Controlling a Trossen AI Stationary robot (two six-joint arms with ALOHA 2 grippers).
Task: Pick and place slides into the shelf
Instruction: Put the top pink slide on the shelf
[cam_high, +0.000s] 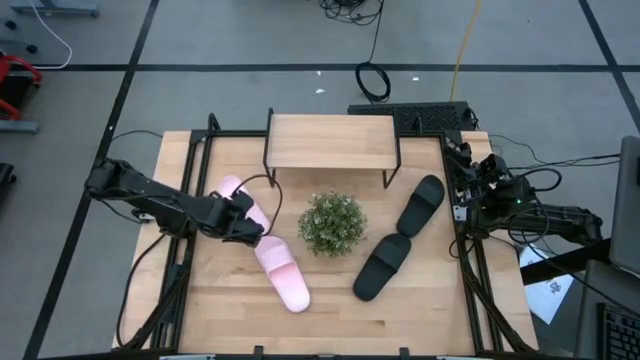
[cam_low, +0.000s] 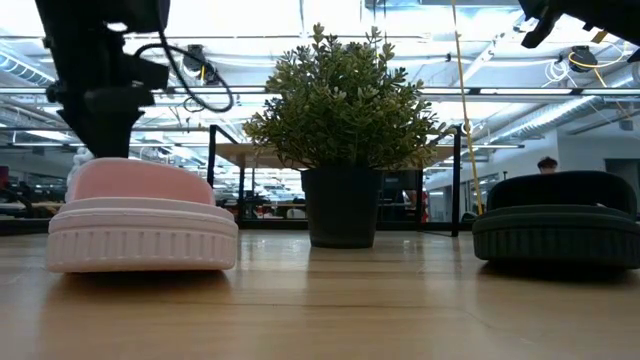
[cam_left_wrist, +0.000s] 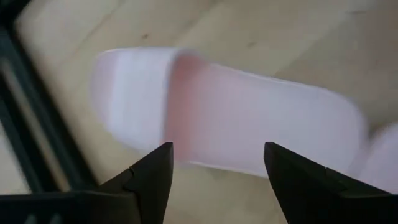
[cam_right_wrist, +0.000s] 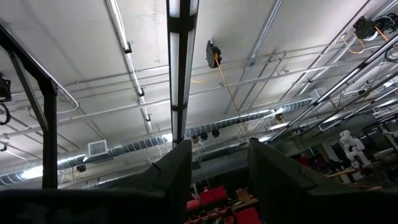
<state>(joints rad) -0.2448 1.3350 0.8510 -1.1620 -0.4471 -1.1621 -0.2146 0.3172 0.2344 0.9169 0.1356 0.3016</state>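
Note:
Two pale pink slides lie on the left of the table: one (cam_high: 234, 190) under my left gripper (cam_high: 248, 222), the other (cam_high: 284, 272) nearer the near edge. In the left wrist view the open left gripper (cam_left_wrist: 217, 177) hovers above the pink slide (cam_left_wrist: 230, 118), touching nothing. Two black slides (cam_high: 421, 205) (cam_high: 382, 266) lie flat on their soles right of the plant. The shelf (cam_high: 332, 140) stands at the far edge on thin black legs. My right gripper (cam_high: 470, 170) waits folded at the right edge, pointing up at the ceiling, with its fingers (cam_right_wrist: 177, 174) apart.
A potted green plant (cam_high: 331, 222) stands mid-table between the pink and black slides, in front of the shelf. A black metal frame (cam_high: 190, 200) runs along the table's sides. In the low view a pink slide (cam_low: 140, 225) and a black slide (cam_low: 555, 225) flank the plant (cam_low: 345, 130).

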